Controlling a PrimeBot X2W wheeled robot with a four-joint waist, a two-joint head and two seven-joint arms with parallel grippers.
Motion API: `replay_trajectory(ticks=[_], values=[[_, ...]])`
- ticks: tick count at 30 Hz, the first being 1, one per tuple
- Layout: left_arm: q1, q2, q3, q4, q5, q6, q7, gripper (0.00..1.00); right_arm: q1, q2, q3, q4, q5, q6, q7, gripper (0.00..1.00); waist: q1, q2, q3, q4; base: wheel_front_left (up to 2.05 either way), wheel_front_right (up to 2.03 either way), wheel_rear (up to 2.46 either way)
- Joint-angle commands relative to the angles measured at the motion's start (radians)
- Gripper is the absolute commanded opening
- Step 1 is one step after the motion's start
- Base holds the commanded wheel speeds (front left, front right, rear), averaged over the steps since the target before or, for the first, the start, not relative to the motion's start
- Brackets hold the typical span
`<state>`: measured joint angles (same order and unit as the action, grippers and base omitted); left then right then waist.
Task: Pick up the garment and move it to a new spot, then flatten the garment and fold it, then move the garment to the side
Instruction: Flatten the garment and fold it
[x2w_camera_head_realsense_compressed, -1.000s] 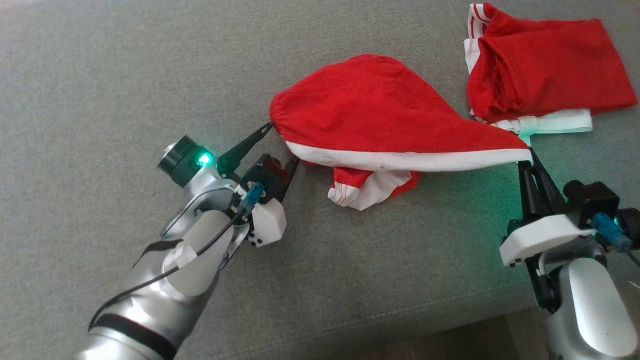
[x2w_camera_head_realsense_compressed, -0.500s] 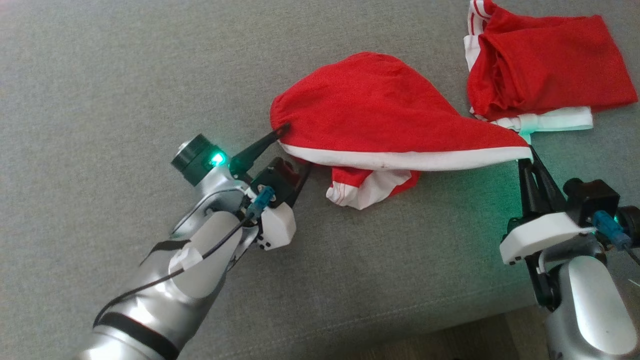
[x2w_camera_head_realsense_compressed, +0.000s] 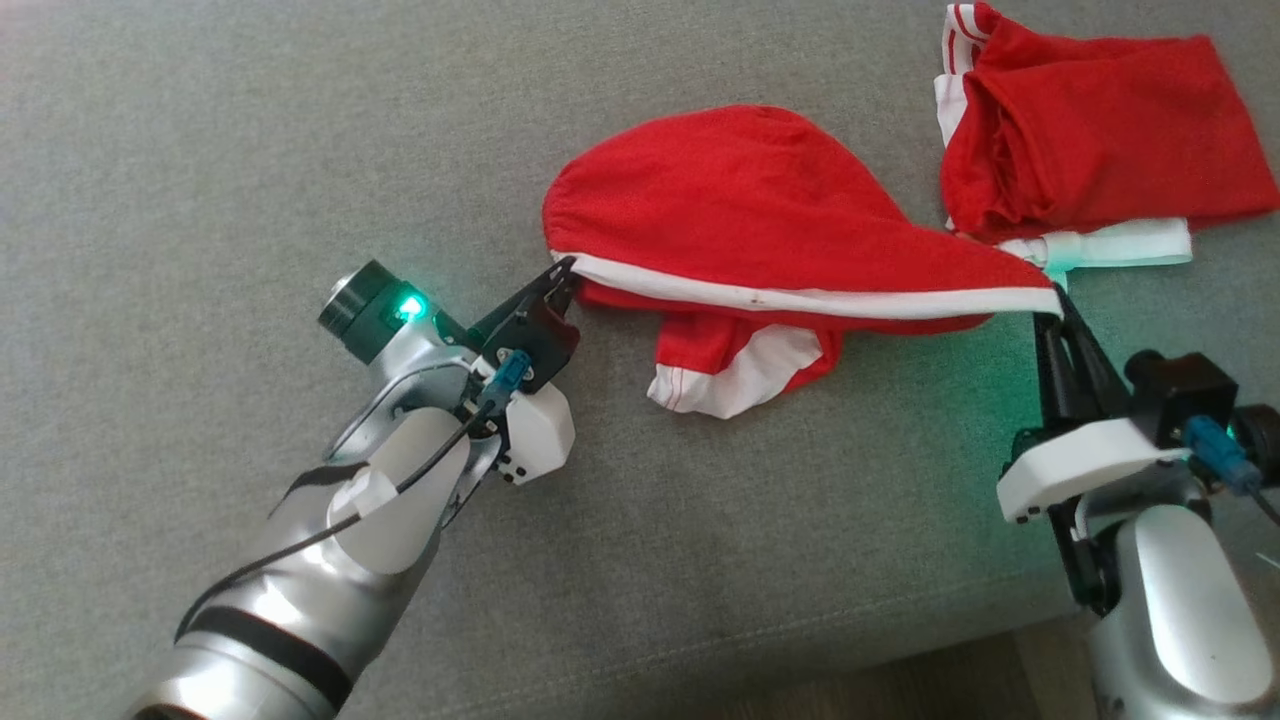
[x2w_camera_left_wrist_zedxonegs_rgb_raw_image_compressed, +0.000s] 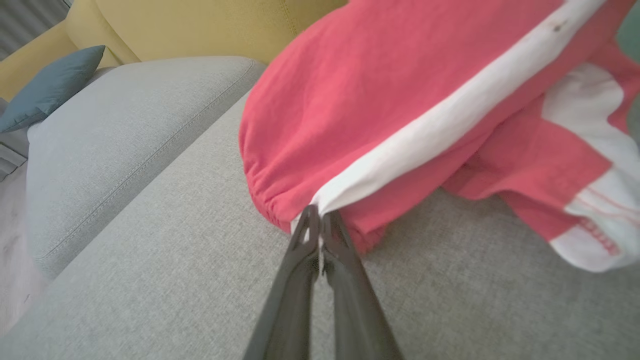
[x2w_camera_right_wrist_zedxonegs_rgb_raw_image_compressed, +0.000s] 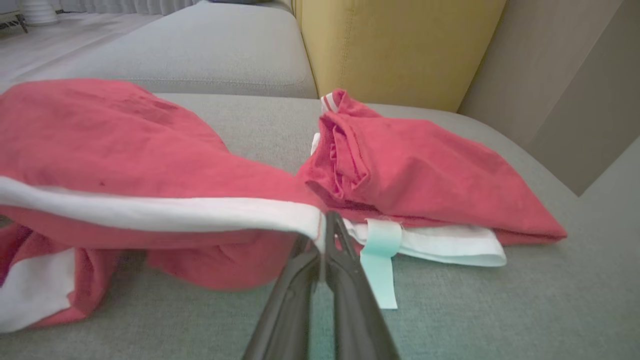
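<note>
Pinching white band of red garment at both ends with left claw and right claw, both closed tight. Band strung low over sofa seat, rest trailing on it (flatten step, probably). Next: pull apart evenly, lay flat clear of folded pile.

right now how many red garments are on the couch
2. One garment is stretched across the couch between the left gripper and the right gripper, each pinching its white band. The folded garment lies at the far right. More could hide beneath them.
</note>
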<state>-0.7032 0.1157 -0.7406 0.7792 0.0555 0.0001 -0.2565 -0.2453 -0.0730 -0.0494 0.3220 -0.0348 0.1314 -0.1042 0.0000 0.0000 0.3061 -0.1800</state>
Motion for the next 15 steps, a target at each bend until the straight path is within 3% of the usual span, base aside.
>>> replay_trajectory(ticks=[1, 8, 15], values=[[-0.046, 0.013, 0.019, -0.022, -0.01, 0.005, -0.005, 0.0, -0.037, -0.009, 0.02, -0.042, 0.005, -0.001, -0.01, 0.0, 0.0, 0.0, -0.004, 0.003, 0.0, 0.0, 0.0], [-0.054, 0.029, 0.029, -0.074, -0.028, 0.027, -0.005, 0.0, -0.052, -0.036, 0.02, -0.068, 0.003, -0.001, -0.014, 0.0, 0.0, 0.0, -0.037, 0.024, 0.0, 0.0, 0.0], [-0.074, 0.089, 0.06, -0.179, -0.045, 0.048, -0.005, 0.0, -0.121, -0.114, 0.046, -0.107, -0.011, -0.001, 0.003, 0.0, 0.0, 0.0, -0.088, 0.057, 0.0, 0.0, 0.0]])
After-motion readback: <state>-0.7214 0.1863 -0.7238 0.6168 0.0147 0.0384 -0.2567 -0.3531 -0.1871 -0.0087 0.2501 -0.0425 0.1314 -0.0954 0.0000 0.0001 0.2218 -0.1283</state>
